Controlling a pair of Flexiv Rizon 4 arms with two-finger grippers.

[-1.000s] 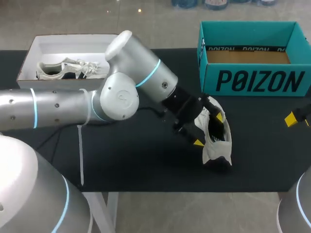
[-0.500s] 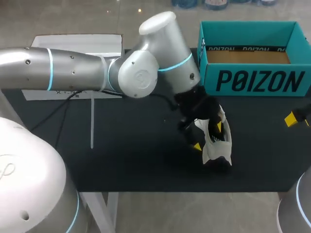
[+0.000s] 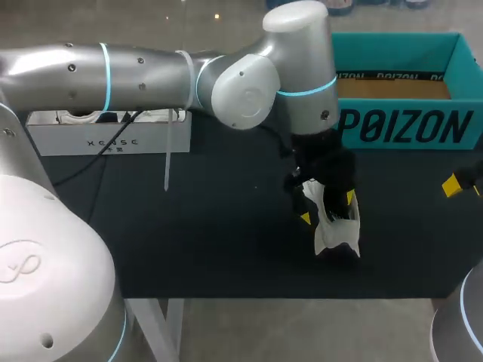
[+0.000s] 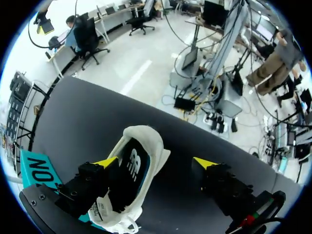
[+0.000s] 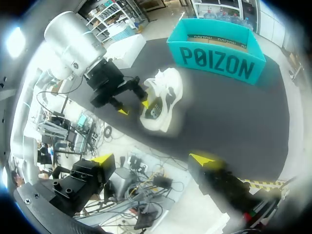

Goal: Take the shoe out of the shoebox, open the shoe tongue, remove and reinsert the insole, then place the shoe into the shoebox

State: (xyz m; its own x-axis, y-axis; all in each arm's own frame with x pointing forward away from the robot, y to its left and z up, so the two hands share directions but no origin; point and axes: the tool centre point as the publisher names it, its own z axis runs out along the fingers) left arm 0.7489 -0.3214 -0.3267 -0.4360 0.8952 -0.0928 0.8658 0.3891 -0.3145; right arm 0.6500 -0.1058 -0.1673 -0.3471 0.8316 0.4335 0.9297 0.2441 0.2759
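The left arm (image 3: 151,72) comes in from the left and reaches past the middle of the dark counter (image 3: 211,241), with its claw (image 3: 327,208) pointing down over the white shoe (image 3: 332,230). The shoe is out of the teal shoebox (image 3: 407,124). It lies on the counter in front of the box's printed front wall and apart from it, nearer the counter's front edge.

In the left wrist view the claw's fingers stand wide apart. One yellow-tipped finger (image 4: 105,163) is right at the shoe's dark opening, by the white collar; whether it is inside the opening or just above it I cannot tell. The other finger (image 4: 205,164) is over bare counter, well clear of the shoe, so nothing is clamped. The dark lining inside the shoe faces this camera, and a corner of the teal shoebox shows just beside the near finger.

The right claw (image 5: 152,159) is off at the right side of the counter, well apart from the shoe. Its two yellow tips are spread and there is nothing between them. From there the shoe, the left claw above it and the open-topped shoebox behind them are all in sight.

A white box (image 3: 106,139) stands at the far left of the counter, partly hidden behind the left arm — what it holds is too covered to tell.
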